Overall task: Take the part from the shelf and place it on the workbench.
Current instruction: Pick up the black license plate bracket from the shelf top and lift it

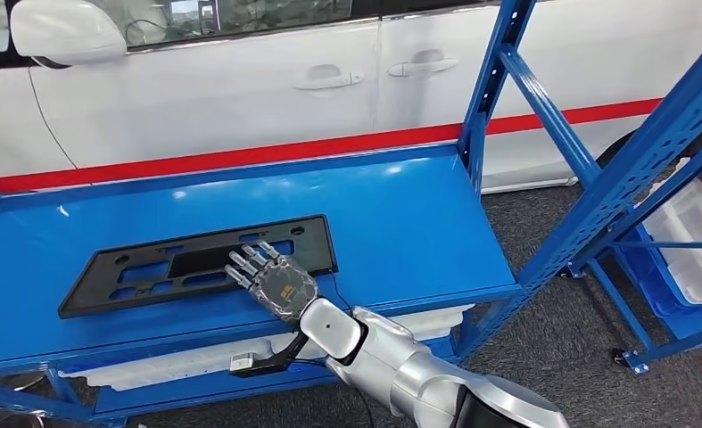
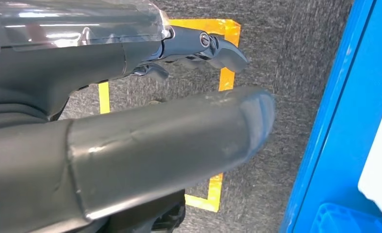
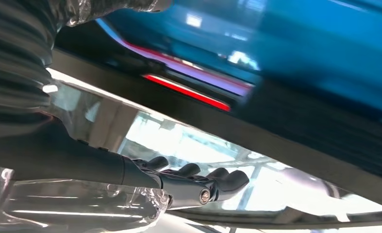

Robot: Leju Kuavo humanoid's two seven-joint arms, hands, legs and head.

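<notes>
Your right hand [image 1: 276,283] hovers just above the black part [image 1: 195,263], fingers straight and apart, gripping nothing. The part lies flat on the blue shelf [image 1: 400,214]. It looks thin, stiff and light. Grab its near long edge.

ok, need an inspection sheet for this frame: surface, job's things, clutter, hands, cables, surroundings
Surface: blue shelf, glossy, top level bare apart from the part.
Job's things: black part, a flat frame with cutouts, lying flat on the shelf near its front edge.
Clutter: white moulded tray on the level below; white bins in the rack to the right.
Hands: right hand hovers over the part's right end, fingers extended, grip not confirmed; left hand hangs over the floor, holding nothing, fingers apart.
Cables: dark cable under the right forearm.
Surroundings: white car with a red stripe behind; grey carpet; yellow floor tape.
</notes>
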